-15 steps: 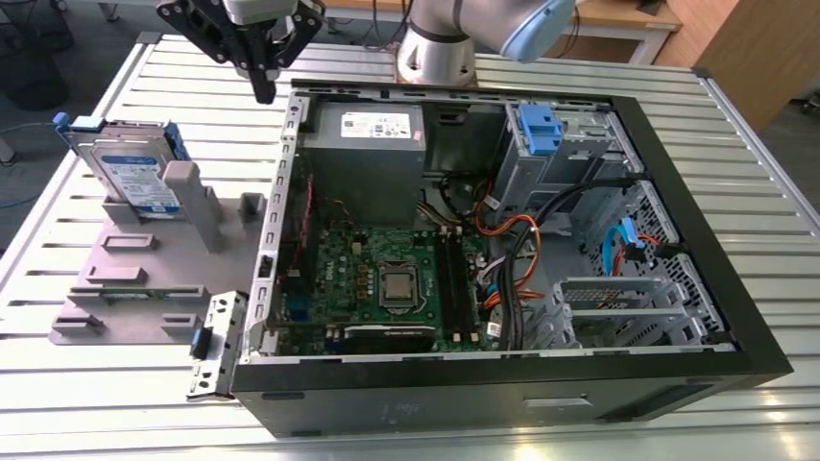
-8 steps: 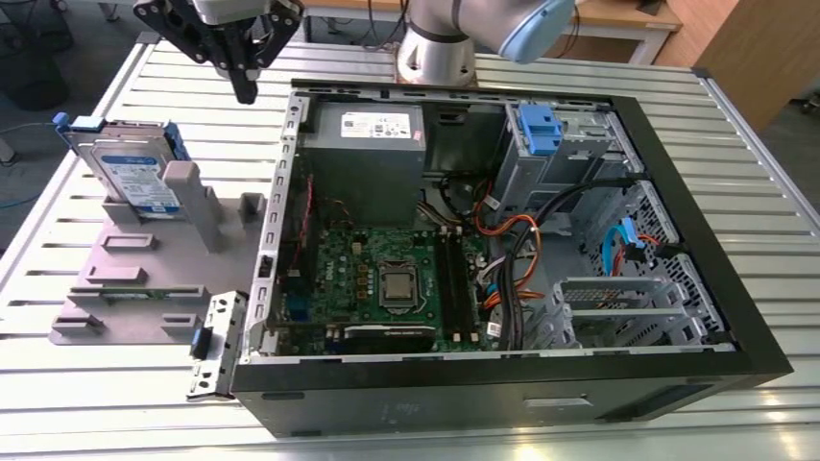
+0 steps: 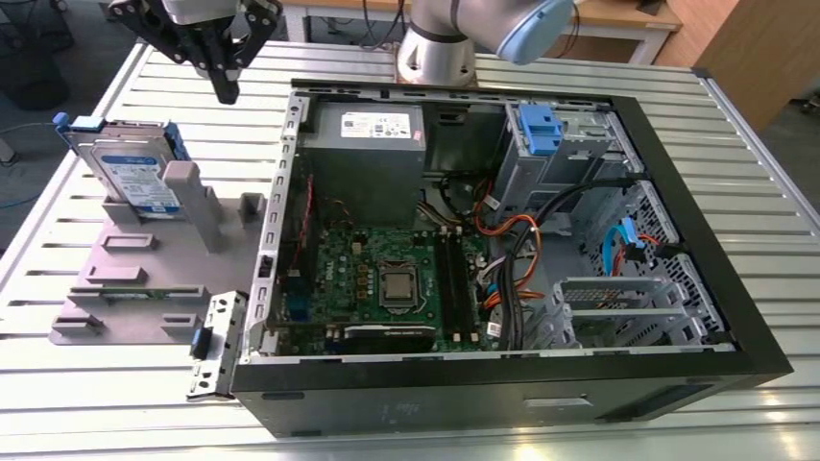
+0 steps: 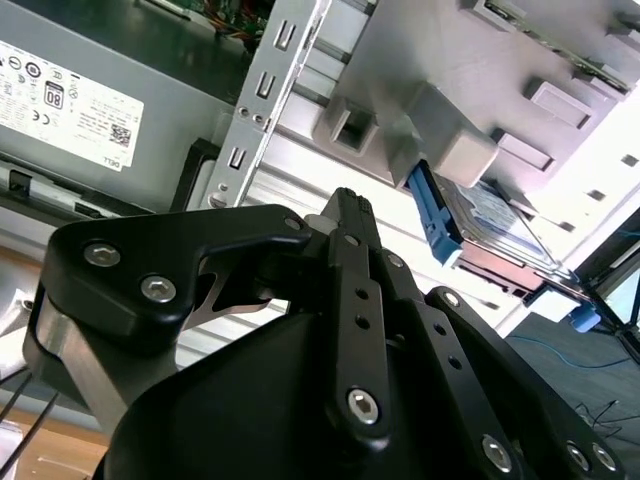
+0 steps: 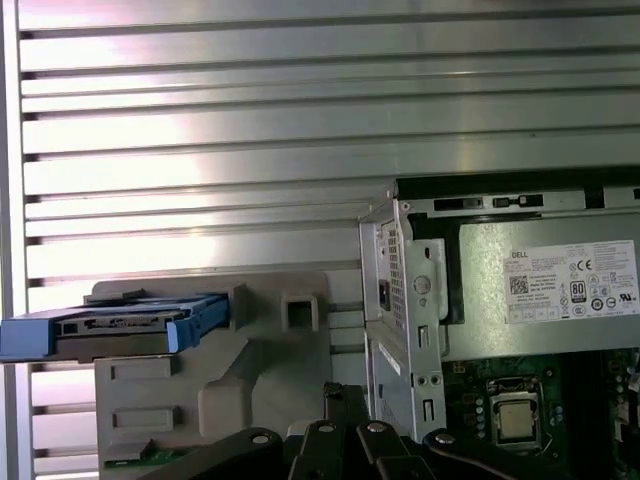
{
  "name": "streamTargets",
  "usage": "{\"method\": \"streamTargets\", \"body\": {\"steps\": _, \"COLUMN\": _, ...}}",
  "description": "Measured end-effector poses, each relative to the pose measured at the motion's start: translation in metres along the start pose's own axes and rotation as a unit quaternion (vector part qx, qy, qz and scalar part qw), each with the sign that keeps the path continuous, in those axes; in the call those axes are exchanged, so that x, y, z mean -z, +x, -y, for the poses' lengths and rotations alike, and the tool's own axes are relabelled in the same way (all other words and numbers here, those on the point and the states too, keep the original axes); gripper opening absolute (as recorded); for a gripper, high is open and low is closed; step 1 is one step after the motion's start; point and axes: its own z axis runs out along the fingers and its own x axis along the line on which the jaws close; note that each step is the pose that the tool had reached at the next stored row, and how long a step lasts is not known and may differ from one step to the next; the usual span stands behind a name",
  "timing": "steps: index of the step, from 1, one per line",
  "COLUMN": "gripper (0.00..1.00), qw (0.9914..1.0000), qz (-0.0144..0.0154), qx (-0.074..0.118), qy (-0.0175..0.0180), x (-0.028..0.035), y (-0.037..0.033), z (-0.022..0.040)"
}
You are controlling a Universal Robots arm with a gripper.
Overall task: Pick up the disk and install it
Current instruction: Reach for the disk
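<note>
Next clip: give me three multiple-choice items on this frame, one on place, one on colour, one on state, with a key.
1. Where is the disk?
A) in the gripper
B) on the grey fixture, at the exterior view's left of the case
C) inside the case

2. The disk's frame is:
A) red
B) blue
C) green

3. The gripper is:
A) shut on the disk
B) inside the case
C) holding nothing, above the table

Key:
1 B, it stands propped on the fixture.
2 B, blue edges show in both wrist views.
3 C, its fingers are together and bare.
</note>
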Motion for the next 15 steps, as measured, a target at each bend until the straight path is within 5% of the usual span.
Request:
{"method": "streamTargets", "body": {"steps": 8, "gripper": 0.11, "qw": 1.00000, "qz": 0.0000, "qx": 0.000, "qy": 0.0000, "x": -0.0002, "y": 0.0148, "z": 0.0011}}
{"method": "streamTargets", "body": {"steps": 15, "gripper": 0.11, "qw": 1.00000, "qz": 0.0000, "qx": 0.000, "qy": 0.0000, "x": -0.0001, "y": 0.0174, "z": 0.0013}}
